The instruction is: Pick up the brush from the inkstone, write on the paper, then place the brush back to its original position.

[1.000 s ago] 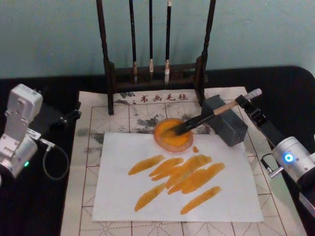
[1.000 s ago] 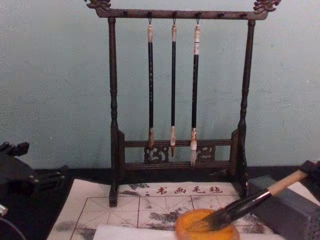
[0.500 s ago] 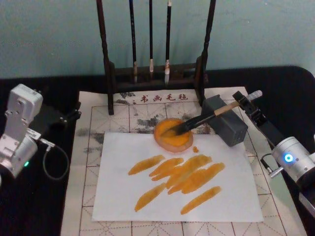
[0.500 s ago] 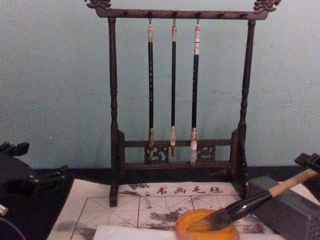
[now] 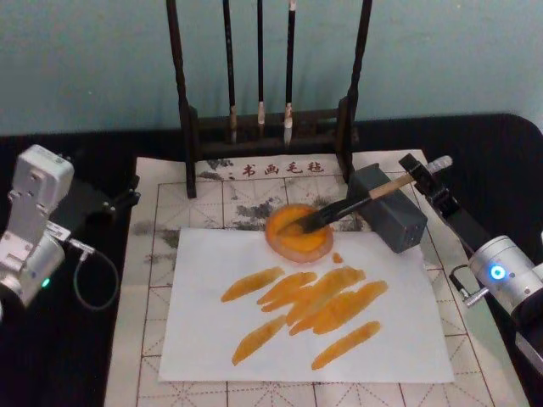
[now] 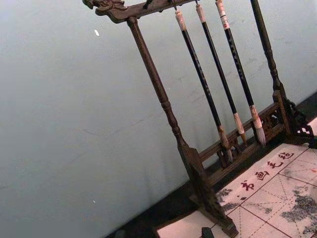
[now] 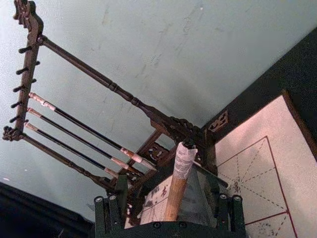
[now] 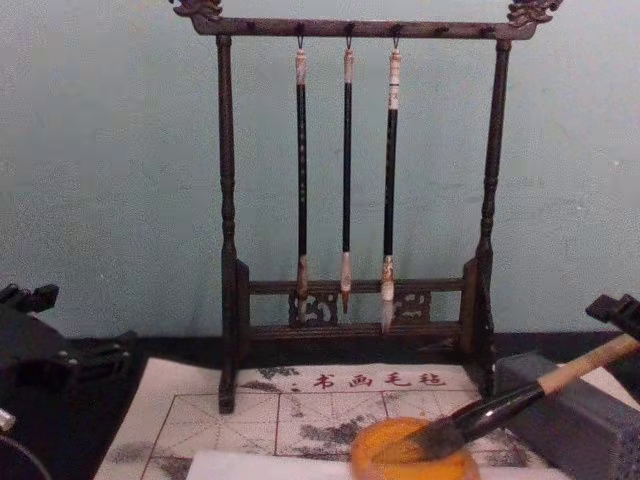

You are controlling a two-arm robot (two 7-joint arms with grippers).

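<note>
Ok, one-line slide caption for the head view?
Brush rests in the orange dish; right gripper open at its handle end.

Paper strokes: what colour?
Orange strokes on the white paper, clearest in the head view.

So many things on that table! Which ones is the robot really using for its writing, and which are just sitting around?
In use:
- the brush, bristles in the orange dish, handle leaning on the grey block
- the paper, covered in orange strokes
- the right gripper, open at the brush's handle end

Just sitting around:
- the wooden rack with three thin brushes
- the felt mat under the paper
- the left gripper, parked aside
</note>
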